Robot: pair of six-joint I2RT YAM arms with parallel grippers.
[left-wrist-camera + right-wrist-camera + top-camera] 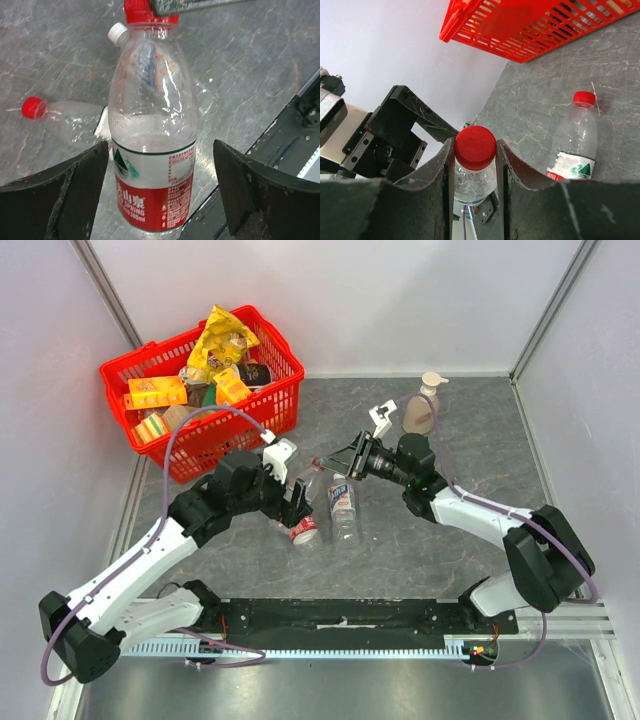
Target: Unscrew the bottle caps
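- A red basket point(275, 390) full of snack packs stands at the far left corner of the worktop point(450, 550)
- The left pincer point(160, 145) is spread wide around the labelled lower half of a clear bottle point(152, 115). There is a clear gap at one finger, the other finger is just beside the plastic, and nothing is gripped
- The red cap point(475, 142) is on that bottle's neck
- The right pincer point(475, 146) is clamped on the red cap, with a finger pressed to each side
- A second bottle point(575, 142) lies on its side on the worktop near the basket, with a second red cap point(583, 98) on its neck
- A white cap point(118, 33) shows just behind the first bottle's shoulder
- A beige soap dispenser point(422, 408) stands upright at the far right, behind the right arm
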